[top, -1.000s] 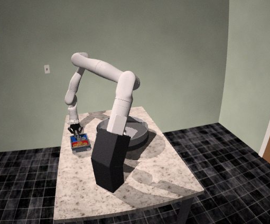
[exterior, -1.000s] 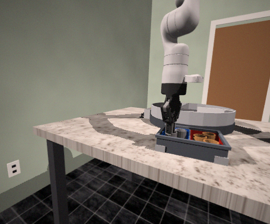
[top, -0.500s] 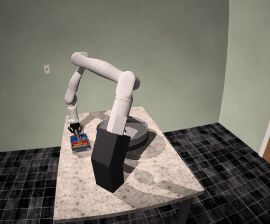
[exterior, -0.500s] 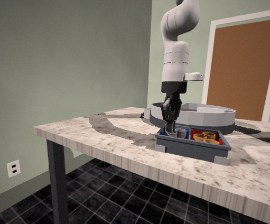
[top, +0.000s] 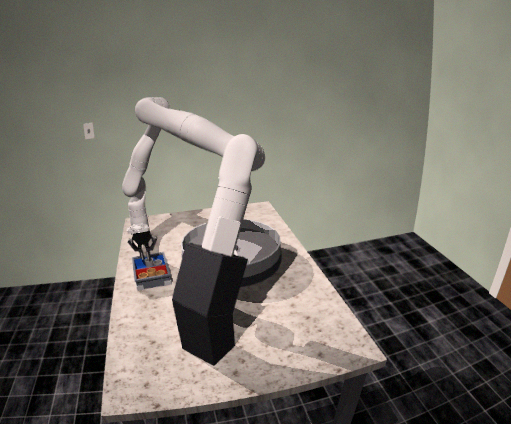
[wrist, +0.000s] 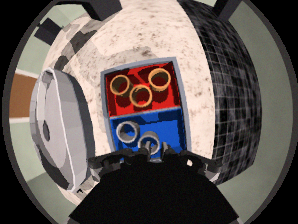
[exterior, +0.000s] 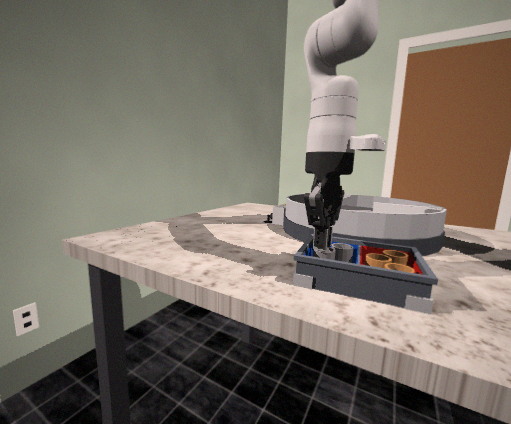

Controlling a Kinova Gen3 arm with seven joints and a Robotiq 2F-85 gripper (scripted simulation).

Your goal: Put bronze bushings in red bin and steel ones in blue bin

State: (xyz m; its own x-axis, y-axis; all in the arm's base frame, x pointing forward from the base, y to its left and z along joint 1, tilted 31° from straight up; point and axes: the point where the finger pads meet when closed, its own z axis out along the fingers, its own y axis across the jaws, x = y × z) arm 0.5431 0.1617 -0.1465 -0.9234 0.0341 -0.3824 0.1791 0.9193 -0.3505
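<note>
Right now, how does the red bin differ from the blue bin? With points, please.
The red bin [top: 159,267] [exterior: 366,253] [wrist: 118,106] holds three bronze bushings [top: 152,271] [exterior: 377,263] [wrist: 141,105]; the blue bin [top: 160,257] [exterior: 356,254] [wrist: 170,131] holds two steel ones [top: 158,262] [exterior: 343,254] [wrist: 119,135]. The hand [top: 147,261] [exterior: 324,247] [wrist: 156,146] reaches into the blue bin, not the red bin. Both are halves of one grey tray [top: 154,283] [exterior: 363,287] [wrist: 183,95].
</note>
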